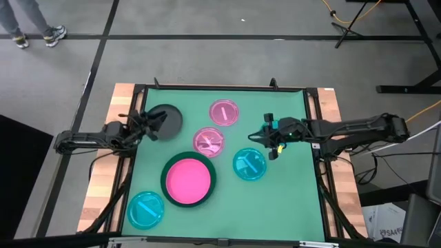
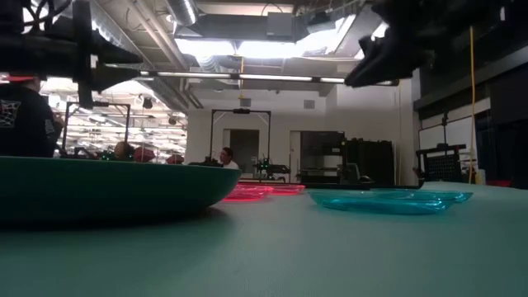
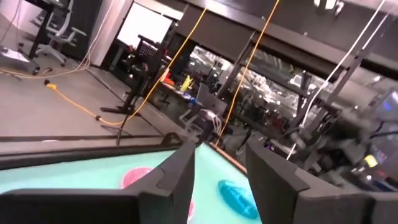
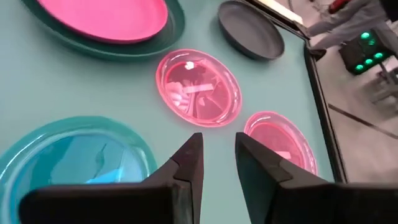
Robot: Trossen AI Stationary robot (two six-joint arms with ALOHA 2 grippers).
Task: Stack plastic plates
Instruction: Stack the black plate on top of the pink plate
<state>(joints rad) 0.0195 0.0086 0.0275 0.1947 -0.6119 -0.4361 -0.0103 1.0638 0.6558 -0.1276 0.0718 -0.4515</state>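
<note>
The high view shows seven plates lying flat on the green mat. A medium pink plate lies inside the large dark green plate. A medium dark grey plate lies near the left side. Two small translucent pink plates lie in the middle. One small cyan plate sits right of centre, another near the front left. My left gripper is open beside the medium dark grey plate's left rim, with nothing between its fingers. My right gripper is partly open well above the mat, between the pink plates and the cyan plate.
Wooden table edges and a black frame border the mat. Bare mat shows at the far left corner and along the right side. In the low view the large green plate fills the left foreground. A person's feet stand beyond the table.
</note>
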